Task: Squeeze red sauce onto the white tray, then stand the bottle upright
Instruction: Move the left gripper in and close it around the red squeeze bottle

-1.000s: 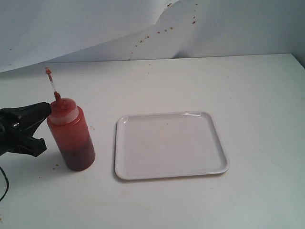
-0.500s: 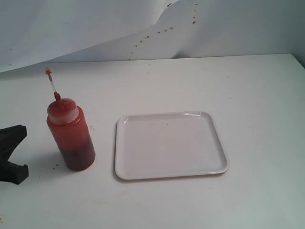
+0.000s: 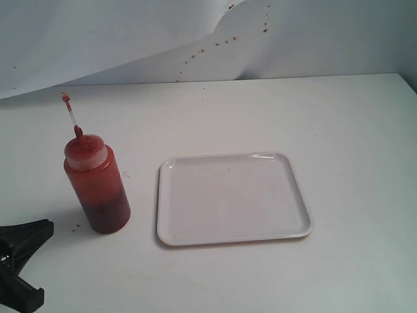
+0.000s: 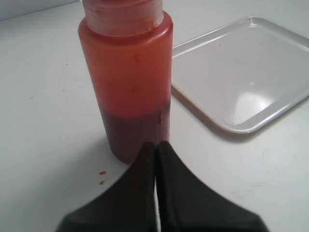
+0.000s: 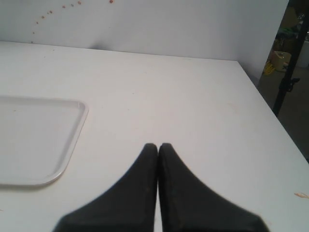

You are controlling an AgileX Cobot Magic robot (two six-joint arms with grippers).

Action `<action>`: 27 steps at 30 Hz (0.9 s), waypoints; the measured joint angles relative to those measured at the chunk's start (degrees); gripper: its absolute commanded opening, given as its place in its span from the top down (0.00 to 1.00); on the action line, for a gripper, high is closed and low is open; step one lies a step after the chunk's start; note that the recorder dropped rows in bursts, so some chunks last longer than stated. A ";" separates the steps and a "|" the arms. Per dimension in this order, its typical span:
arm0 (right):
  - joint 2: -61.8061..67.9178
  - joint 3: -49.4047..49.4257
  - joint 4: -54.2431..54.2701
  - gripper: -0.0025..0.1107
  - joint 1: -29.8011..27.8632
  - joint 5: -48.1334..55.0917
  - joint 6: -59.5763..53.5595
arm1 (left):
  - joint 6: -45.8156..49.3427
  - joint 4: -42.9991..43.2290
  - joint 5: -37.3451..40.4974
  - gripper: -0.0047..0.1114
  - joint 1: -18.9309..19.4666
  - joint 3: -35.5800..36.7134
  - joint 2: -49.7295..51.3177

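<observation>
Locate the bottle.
The bottle stands upright on the left of the exterior view, on the table, just left of the tray, not touching it.

The bottle [image 4: 125,72] has its nozzle cut off by the left wrist view's edge

A lab-style test bench: a plain white tabletop [image 3: 260,111] with a creased, red-speckled white paper backdrop [image 3: 98,39] behind it.

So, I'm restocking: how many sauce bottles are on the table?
1. The bottle stands upright left of the white tray in the exterior view, not touching it.
</observation>
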 measured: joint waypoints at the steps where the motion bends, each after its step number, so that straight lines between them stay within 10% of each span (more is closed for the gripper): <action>1: 0.00 0.00 0.00 0.98 0.00 0.00 0.00 | 0.00 0.00 0.00 0.96 0.00 0.00 0.00; 19: 0.00 0.00 0.00 0.98 0.00 0.00 0.00 | 5.13 0.00 -6.81 0.96 0.00 0.22 13.77; 27: 0.00 0.00 0.00 0.98 0.00 0.00 0.00 | 10.09 0.37 -10.72 0.77 0.00 -2.40 23.49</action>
